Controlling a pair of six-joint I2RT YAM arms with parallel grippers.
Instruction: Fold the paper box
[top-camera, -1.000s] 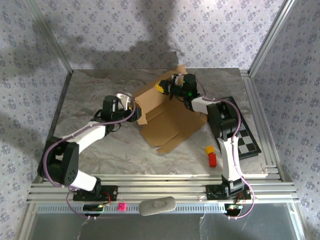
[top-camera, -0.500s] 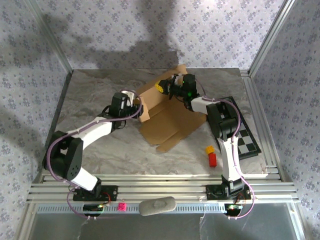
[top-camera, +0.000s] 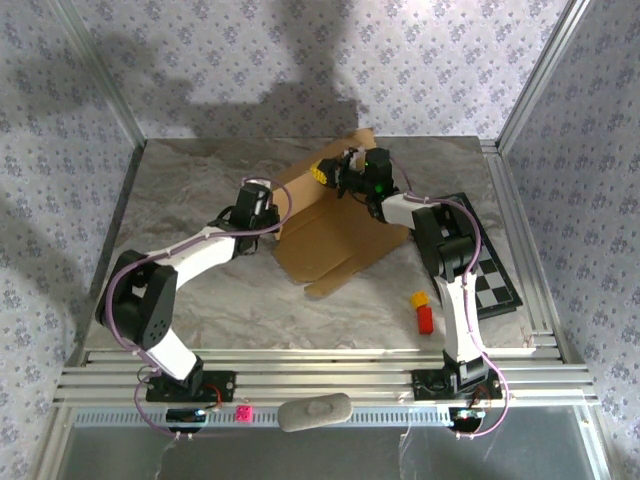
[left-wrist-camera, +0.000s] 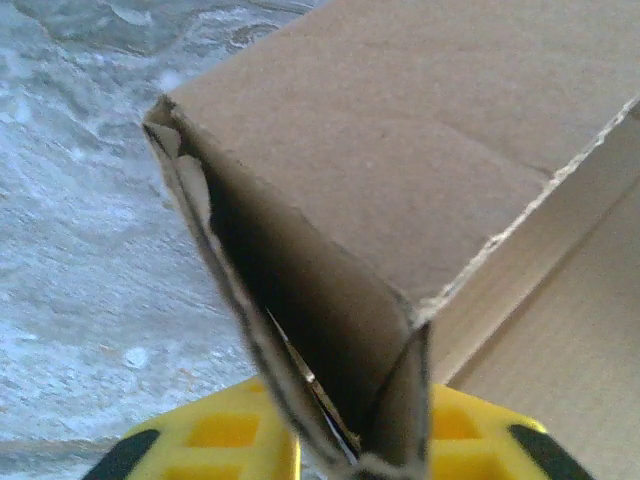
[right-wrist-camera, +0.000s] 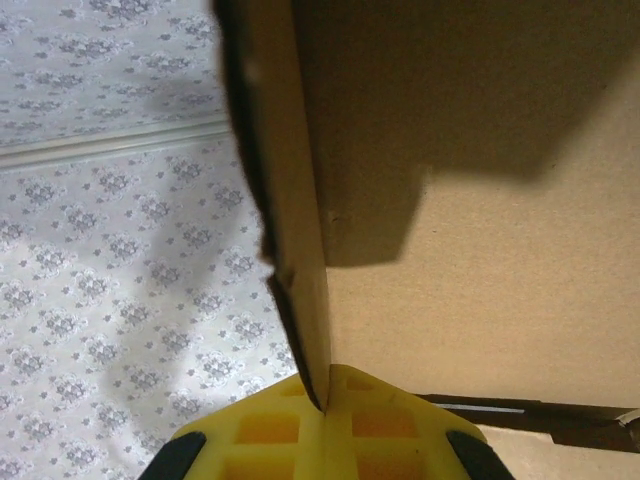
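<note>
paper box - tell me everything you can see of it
The paper box is plain brown corrugated cardboard, unmarked and half folded. Its base lies flat on the grey table, with a wall raised at the back and tabs in front. The left hand pinches a doubled left flap; the right hand clamps the back wall's edge.

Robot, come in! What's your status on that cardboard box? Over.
Left gripper shut on the paper box, left side. Right gripper shut on its far side. Near flaps lie flat. Toy blocks sit apart, not blocking.
</note>
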